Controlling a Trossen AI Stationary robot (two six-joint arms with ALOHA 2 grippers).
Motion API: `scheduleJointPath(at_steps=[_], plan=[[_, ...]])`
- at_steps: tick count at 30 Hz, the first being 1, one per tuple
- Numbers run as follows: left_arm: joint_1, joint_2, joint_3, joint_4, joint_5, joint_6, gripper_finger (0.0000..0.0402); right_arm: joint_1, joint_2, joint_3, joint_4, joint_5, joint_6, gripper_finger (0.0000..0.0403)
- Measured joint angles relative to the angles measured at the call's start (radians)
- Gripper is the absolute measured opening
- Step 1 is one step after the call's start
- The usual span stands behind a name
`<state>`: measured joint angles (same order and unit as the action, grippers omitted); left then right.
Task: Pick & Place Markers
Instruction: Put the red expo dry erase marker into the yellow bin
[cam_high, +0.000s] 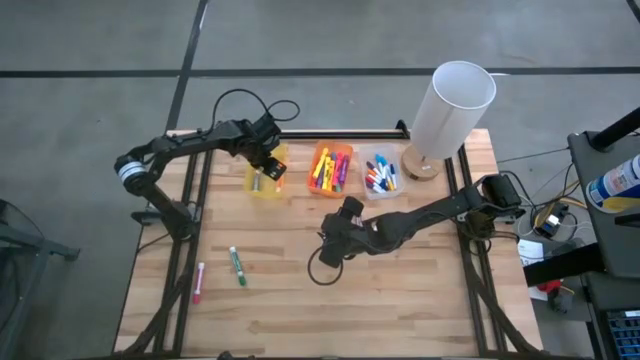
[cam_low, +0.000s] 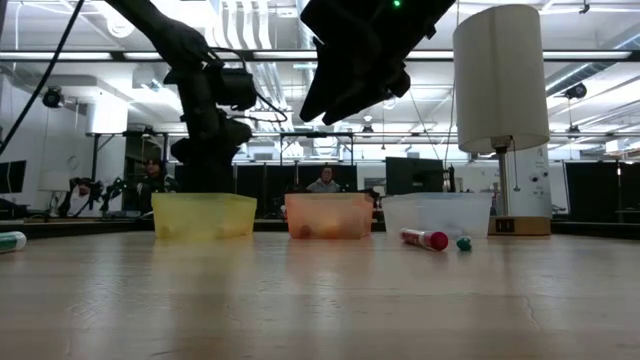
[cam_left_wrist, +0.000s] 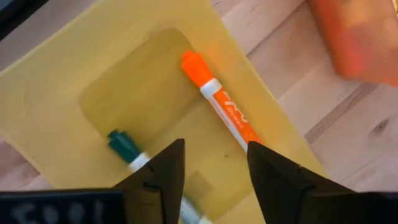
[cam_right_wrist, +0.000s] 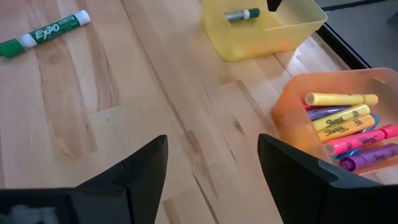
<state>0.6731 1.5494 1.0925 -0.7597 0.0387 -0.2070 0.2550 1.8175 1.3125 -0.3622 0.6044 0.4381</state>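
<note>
With the left claw (cam_left_wrist: 214, 165) spread and empty above the yellow plastic bin (cam_left_wrist: 56, 81), and the right claw (cam_right_wrist: 211, 165) likewise open over the wooden counter (cam_right_wrist: 155, 124), the loose green capped marker (cam_right_wrist: 43, 30) may roll when nudged.

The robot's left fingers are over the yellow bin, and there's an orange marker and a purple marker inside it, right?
Almost. The left gripper is over the yellow bin, and the orange marker lies inside, but the other one is a green marker, not purple. The left wrist view shows it.
</note>
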Motion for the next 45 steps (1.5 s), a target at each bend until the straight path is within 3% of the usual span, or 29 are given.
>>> scheduleJointPath(at_steps=[6,13,18,25,32,37,45], plan=[[-0.008,-0.027,-0.001,0.003,0.000,0.034,0.0168,0.000,0.000,0.000,-0.032,0.000,0.011,0.0242],[-0.072,-0.149,-0.027,0.121,0.030,0.042,0.0169,-0.027,0.000,-0.002,-0.176,-0.001,0.180,0.0242],[-0.180,-0.288,-0.117,0.322,0.058,0.002,0.0169,-0.048,0.000,-0.008,-0.264,-0.023,0.290,0.0244],[-0.411,-0.498,-0.322,0.677,0.069,-0.090,0.0169,-0.090,0.000,-0.026,-0.291,-0.138,0.363,0.0238],[-0.670,-0.616,-0.584,1.290,0.074,-0.132,0.0169,-0.116,0.000,-0.079,-0.343,-0.217,0.433,0.0235],[-0.771,-0.613,-0.694,1.651,0.072,-0.127,0.0168,-0.132,0.000,-0.112,-0.341,-0.250,0.478,0.0237],[-0.783,-0.603,-0.705,1.697,0.068,-0.130,0.0168,-0.147,0.000,-0.152,-0.335,-0.303,0.536,0.0237]])
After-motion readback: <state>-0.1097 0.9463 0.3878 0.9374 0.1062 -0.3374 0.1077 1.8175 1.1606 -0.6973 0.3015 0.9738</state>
